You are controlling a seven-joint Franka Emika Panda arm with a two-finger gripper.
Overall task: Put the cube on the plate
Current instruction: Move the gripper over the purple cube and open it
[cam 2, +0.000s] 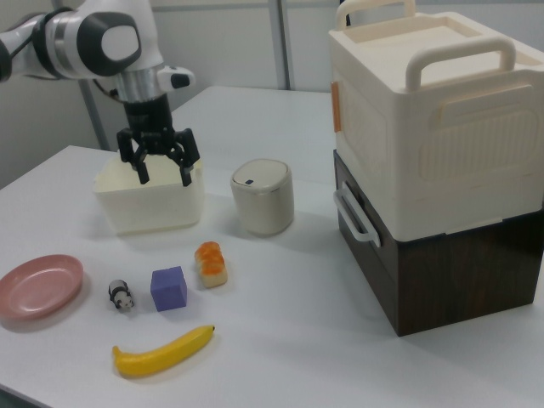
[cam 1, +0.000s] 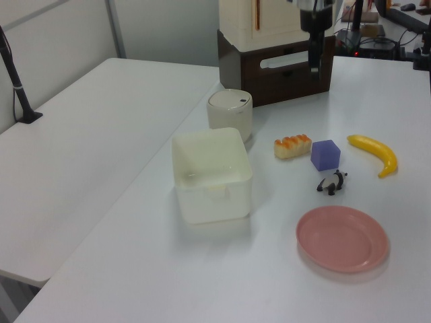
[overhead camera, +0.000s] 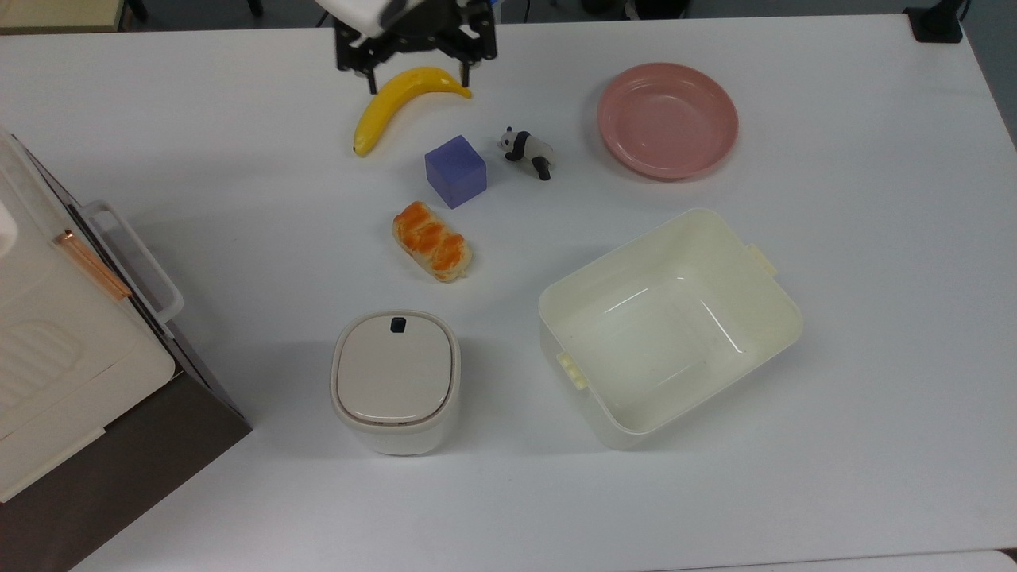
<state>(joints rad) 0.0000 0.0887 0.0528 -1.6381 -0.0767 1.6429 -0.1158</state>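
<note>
On the white table: cube standing free, untouched, between banana and bread roll; toy panda just beside cube toward the top view's right. Plate lying bare farther to the top view's right, well apart from cube. Cream tub sitting below plate in the top view, with lidded white canister near the top view's lower centre.

At the top view's upper edge: gripper hanging over the far end of the banana, fingers spread wide, carrying nothing. Same gripper seen in the right view raised above the table, pointing down, fingers clearly apart. Seen in the left view against the stacked boxes at the rear, gripper high, clear of everything on the table.

Right view: cube resting flat, panda to the right view's left of it, roll just beside it on the other side, plate at the right view's left edge.
</note>
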